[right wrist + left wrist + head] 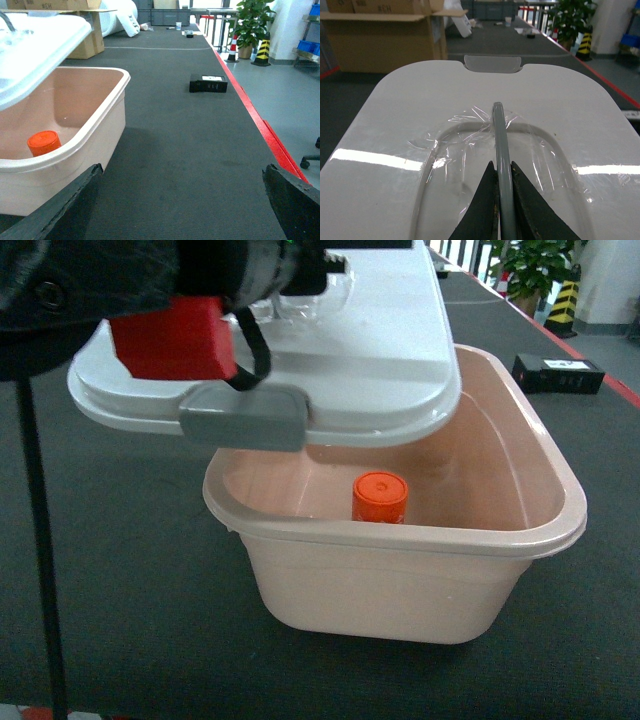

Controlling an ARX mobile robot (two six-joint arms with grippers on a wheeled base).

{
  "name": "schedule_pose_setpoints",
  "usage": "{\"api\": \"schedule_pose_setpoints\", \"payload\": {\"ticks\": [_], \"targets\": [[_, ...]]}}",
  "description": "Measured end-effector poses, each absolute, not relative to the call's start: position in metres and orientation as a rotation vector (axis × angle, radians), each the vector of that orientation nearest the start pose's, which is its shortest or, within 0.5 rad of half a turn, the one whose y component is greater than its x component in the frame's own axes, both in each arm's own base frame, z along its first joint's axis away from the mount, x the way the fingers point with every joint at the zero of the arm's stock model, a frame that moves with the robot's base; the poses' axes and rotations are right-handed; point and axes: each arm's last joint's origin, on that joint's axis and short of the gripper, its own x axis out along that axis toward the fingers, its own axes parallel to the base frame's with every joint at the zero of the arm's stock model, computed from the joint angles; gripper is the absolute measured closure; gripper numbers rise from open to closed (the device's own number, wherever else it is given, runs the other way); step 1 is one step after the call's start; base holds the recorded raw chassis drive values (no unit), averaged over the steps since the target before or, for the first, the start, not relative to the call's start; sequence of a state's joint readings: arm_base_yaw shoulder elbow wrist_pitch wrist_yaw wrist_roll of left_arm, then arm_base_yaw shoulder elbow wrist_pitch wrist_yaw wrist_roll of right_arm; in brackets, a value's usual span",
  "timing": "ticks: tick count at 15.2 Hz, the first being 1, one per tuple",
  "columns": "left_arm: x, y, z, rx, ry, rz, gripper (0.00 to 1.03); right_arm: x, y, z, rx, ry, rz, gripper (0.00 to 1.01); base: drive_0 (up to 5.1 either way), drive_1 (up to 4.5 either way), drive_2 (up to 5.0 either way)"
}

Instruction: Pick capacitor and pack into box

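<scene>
The box (560, 530) is a peach-pink tub standing on the dark belt. An orange cylindrical capacitor (380, 497) stands upright on its floor, also seen in the right wrist view (44, 142). The white lid (390, 350) hangs tilted above the tub's back left part, its grey latch (243, 417) facing me. My left gripper (502, 165) is shut on the lid's grey handle (498, 130), which runs between the black fingers. My right gripper (182, 169) is open and holds nothing, low over the belt just right of the tub (100, 115).
A small black case (558, 373) lies on the belt behind and right of the tub. A red stripe (250, 110) marks the belt's right edge. A cardboard carton (385, 40) stands far back left, and a potted plant (250, 22) beyond the belt's right edge.
</scene>
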State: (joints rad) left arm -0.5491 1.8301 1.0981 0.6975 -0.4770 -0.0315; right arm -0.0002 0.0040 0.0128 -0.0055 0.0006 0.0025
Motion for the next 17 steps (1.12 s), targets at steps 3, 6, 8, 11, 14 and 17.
{"api": "schedule_pose_setpoints", "payload": {"ticks": [3, 6, 8, 11, 14, 17], "targets": [[0.344, -0.221, 0.215, 0.004, 0.133, -0.096, 1.01, 0.097, 0.0, 0.167, 0.002, -0.003, 0.0, 0.03, 0.0, 0.0, 0.0], [0.342, -0.231, 0.215, -0.035, 0.162, -0.095, 1.01, 0.097, 0.0, 0.167, 0.002, -0.003, -0.001, 0.03, 0.0, 0.0, 0.0], [0.341, -0.235, 0.218, -0.078, 0.161, -0.108, 1.01, 0.097, 0.0, 0.167, 0.002, -0.003, -0.001, 0.03, 0.0, 0.0, 0.0], [0.341, -0.241, 0.212, -0.112, 0.196, -0.13, 1.01, 0.097, 0.0, 0.167, 0.002, -0.003, -0.001, 0.03, 0.0, 0.0, 0.0], [0.34, -0.251, 0.21, -0.121, 0.199, -0.158, 1.01, 0.097, 0.0, 0.167, 0.002, -0.003, -0.001, 0.03, 0.0, 0.0, 0.0], [0.342, -0.253, 0.208, -0.131, 0.213, -0.149, 1.01, 0.097, 0.0, 0.167, 0.002, -0.003, 0.0, 0.03, 0.0, 0.0, 0.0]]}}
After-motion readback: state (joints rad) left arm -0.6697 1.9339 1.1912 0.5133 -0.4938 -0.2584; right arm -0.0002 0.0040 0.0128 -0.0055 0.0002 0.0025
